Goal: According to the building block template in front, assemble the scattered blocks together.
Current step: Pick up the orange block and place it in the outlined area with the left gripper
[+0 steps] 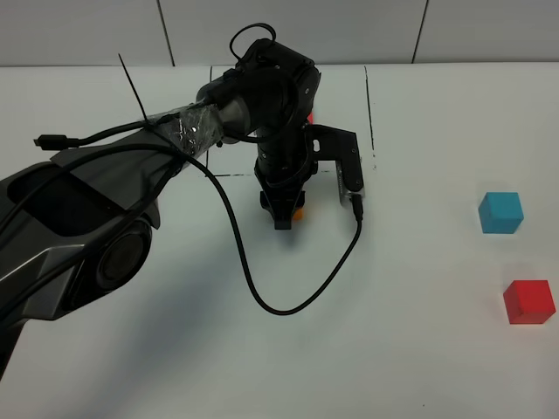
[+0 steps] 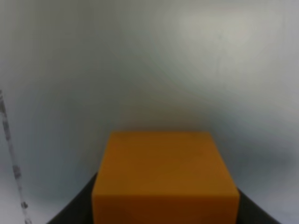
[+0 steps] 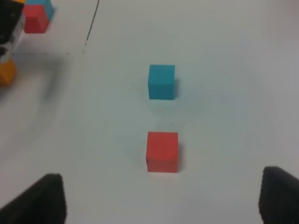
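In the exterior high view, the left arm is reaching in from the left edge to the centre of the white desk, pointing downward. Its left jaws are pinching the orange cube, of which only a sliver is showing just right of the tips. A black cable is looping below it. The building block template is sitting behind the arm at upper centre, almost wholly hidden, inside thin black drawn lines. The teal cube is sitting at the right edge, with the red cube near it, lower in the frame; both are lying well apart from the arm.

In the left wrist view, the orange cube is filling the lower centre, with dark jaws pressing against both its sides.

In the right wrist view, the right jaws are standing spread in the two lower corners, holding nothing. The teal cube is sitting at centre, the red cube below it, apart. The template is showing in the upper left corner, and the orange cube at the left edge.
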Robot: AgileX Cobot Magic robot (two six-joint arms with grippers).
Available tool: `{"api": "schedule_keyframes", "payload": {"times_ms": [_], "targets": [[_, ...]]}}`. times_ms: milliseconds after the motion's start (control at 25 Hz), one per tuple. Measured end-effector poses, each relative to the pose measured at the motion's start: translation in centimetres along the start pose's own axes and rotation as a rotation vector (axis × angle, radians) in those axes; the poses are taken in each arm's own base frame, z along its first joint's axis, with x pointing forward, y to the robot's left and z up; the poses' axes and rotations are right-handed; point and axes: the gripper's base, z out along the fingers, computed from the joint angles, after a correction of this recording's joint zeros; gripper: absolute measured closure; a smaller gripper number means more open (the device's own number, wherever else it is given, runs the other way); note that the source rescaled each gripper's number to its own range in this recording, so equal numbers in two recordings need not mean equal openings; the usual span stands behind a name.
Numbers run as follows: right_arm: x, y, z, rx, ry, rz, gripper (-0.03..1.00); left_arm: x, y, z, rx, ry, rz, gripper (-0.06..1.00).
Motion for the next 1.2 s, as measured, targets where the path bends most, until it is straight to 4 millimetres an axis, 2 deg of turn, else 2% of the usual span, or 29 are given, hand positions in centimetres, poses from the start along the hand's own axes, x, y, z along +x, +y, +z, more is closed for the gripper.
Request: {"api": "schedule_keyframes", "payload": {"times_ms": [440, 1200], "targets": [[0.00, 0.01, 0.00, -0.001, 0.000, 0.001, 0.28, -0.29, -0.10, 0.75, -0.002, 0.011, 0.043, 0.93], [0.00, 0.02, 0.00, -0.002, 0.000, 0.001, 0.28, -0.37, -0.05, 0.78, -0.007, 0.010, 0.047, 0.93]]}}
